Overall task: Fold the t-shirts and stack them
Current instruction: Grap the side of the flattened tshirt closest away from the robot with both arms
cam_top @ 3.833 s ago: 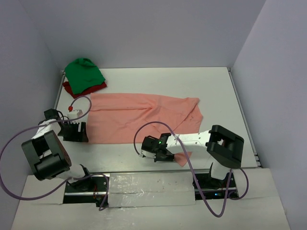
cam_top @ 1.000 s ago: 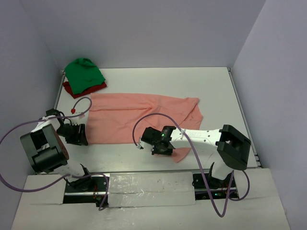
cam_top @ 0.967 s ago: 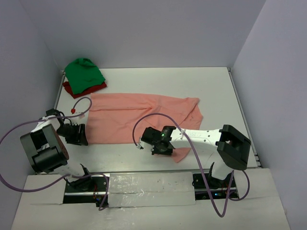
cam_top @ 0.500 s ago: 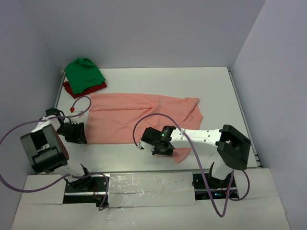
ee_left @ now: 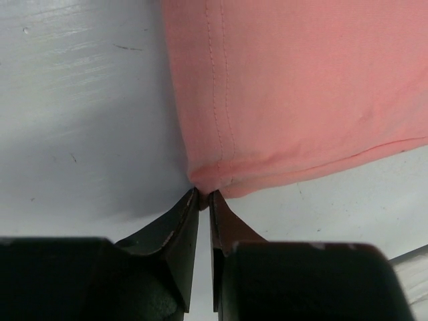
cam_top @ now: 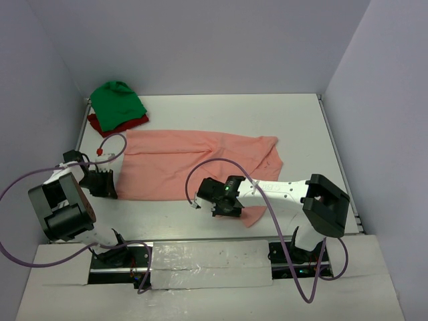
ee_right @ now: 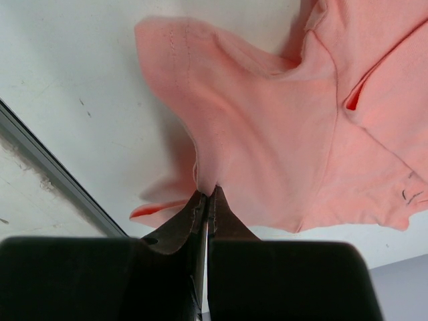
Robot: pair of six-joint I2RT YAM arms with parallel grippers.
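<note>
in the upper left of the overhead view the green t-shirt (cam_top: 118, 100) sits heaped on the dark red t-shirt (cam_top: 100, 126), both well apart from the work.

below them, at the left edge, the left gripper (cam_top: 112, 186) meets the lower left corner of the salmon-pink t-shirt (cam_top: 194, 164). in the left wrist view the left gripper (ee_left: 202, 194) has its fingers drawn almost together, nipping the very tip of the stitched hem corner, and the cloth (ee_left: 301, 100) spreads up and to the right, away from them.

the shirt lies flat on the table (cam_top: 301, 117) with its long axis running left to right across the frame, smooth on the left and rumpled toward the right.

at lower centre the right gripper (cam_top: 200, 198) has the shirt's near right part. in the right wrist view its fingertips (ee_right: 207, 192) are pressed tight on a raised fold of pink cloth (ee_right: 267, 134), which rises above them.

so both grips sit on the near long edge, one toward each end. i'd guess the fold goes away from the arms, near edge carried toward the far edge. the left hold looks thin and might slip.
</note>
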